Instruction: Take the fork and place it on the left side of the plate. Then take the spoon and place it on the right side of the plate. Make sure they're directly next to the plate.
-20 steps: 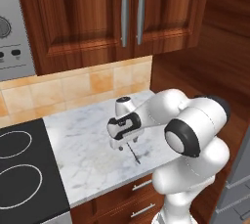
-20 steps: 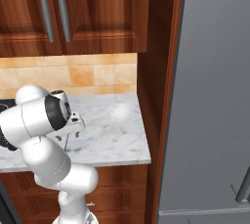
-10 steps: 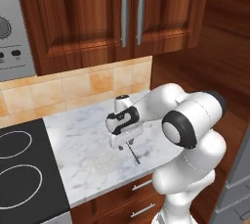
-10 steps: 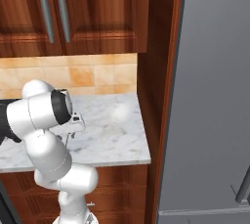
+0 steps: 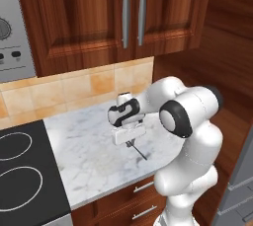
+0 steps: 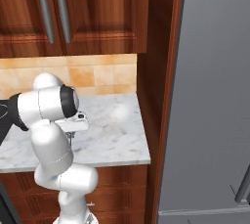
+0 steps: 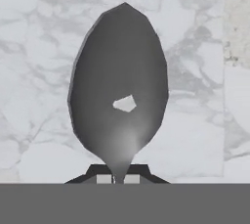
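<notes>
Grey spoon sits pinched at its neck in our hand, bowl pointing away over the marble surface. We judge that grip keeps it level for carrying to the plate's right side.

A white marble countertop runs along a tan tiled wall. Dark wood cupboards with two upright metal handles hang above it. A black stove top adjoins the countertop's left end. Drawers sit below, and a grey fridge stands at the right.
</notes>
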